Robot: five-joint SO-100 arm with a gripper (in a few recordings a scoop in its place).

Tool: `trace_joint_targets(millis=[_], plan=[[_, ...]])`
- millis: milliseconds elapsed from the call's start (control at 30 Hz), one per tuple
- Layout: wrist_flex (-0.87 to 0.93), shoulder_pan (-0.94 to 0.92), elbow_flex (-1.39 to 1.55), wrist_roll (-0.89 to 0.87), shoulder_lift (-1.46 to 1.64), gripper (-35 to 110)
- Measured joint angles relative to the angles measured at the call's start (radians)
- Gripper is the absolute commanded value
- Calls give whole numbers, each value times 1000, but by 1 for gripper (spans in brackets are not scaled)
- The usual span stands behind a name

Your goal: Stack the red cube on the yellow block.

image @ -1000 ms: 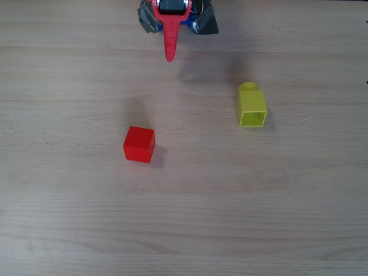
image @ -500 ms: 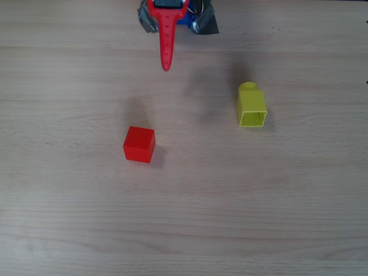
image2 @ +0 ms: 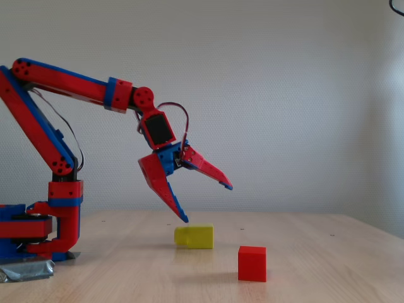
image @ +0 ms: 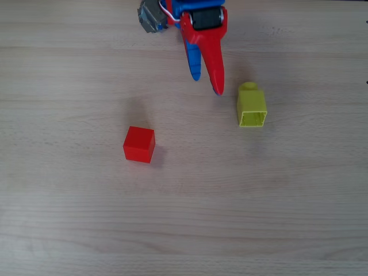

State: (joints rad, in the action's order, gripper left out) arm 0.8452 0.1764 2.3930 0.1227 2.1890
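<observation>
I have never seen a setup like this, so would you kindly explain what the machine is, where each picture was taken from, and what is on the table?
This is a small red and blue robot arm bolted at one edge of a wooden table. One picture looks straight down from above; the other is taken from the side, at table height. The two pointed fingers at the arm's end form its hand, which is open and holds nothing. In the side picture it hangs above the table. Two things lie on the table, apart from each other: a red cube and a yellow block lying on its side with its round stud toward the arm. The hand is nearer the yellow block.
</observation>
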Motion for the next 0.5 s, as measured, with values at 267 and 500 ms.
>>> trace_joint_targets(millis=[267,500], plan=[[-74,-127,-57,-8,-98,42],[-54,-221,-291,-112,-219,42]])
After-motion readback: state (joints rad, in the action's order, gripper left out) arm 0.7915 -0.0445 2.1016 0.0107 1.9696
